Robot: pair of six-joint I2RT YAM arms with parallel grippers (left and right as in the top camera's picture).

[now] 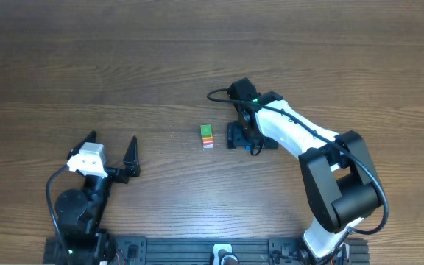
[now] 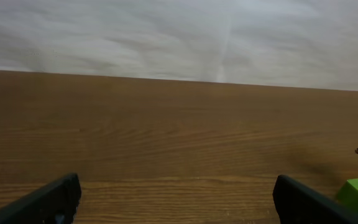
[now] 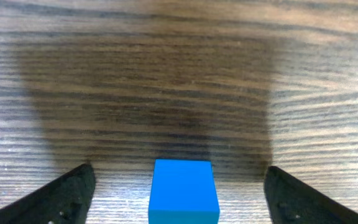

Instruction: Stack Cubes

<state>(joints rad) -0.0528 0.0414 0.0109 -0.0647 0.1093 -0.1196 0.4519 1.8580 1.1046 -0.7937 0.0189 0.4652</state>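
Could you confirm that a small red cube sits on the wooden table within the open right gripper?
Not quite: the right wrist view shows a small blue cube, not red, on the wooden table within the open right gripper.

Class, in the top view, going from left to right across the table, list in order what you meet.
left gripper → stack of cubes → right gripper
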